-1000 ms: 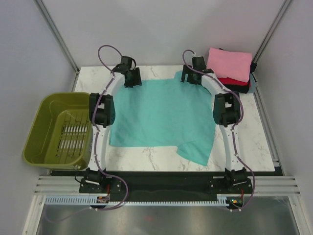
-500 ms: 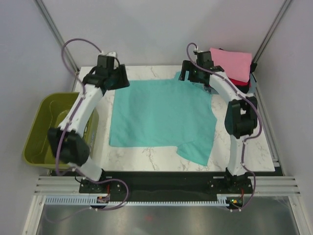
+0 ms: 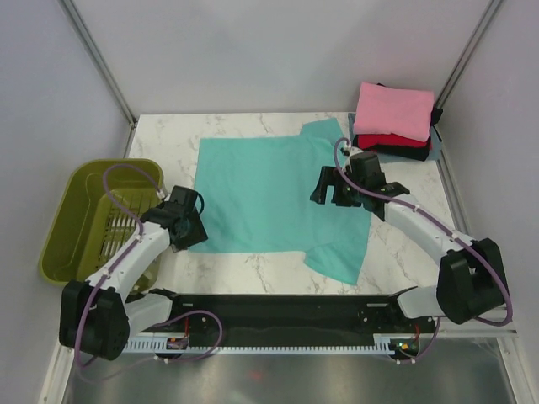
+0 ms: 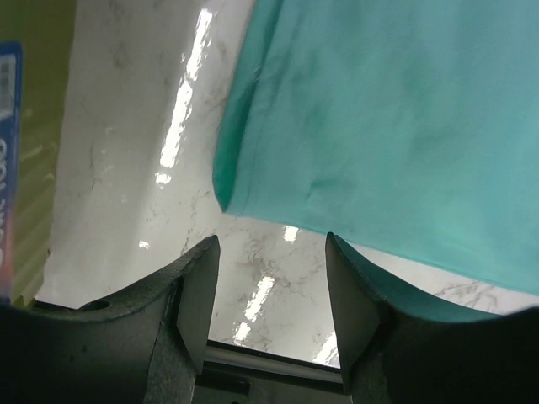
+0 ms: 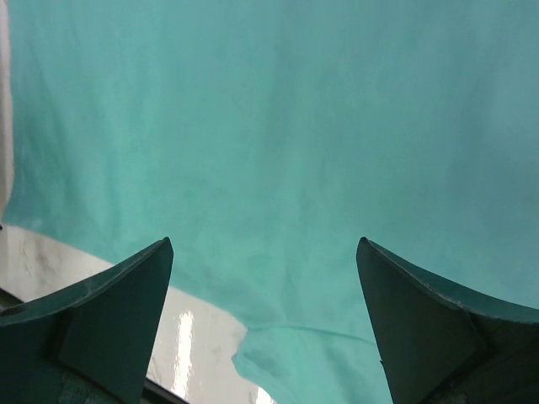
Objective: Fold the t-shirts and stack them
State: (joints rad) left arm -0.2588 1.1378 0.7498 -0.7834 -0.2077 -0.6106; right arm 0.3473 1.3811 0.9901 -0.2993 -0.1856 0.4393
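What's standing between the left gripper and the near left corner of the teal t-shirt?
Nothing visible. The left gripper hangs open just short of the teal t-shirt corner, with only bare marble table between them.

Bare worktop (image 3: pixel 421 181) open right of flat teal t-shirt (image 3: pixel 261 189), narrow strip along its near edge, olive basket (image 3: pixel 63 252) blocking left side, folded shirt stack (image 3: pixel 394 118) filling far right corner, pale walls (image 3: pixel 253 59) close behind
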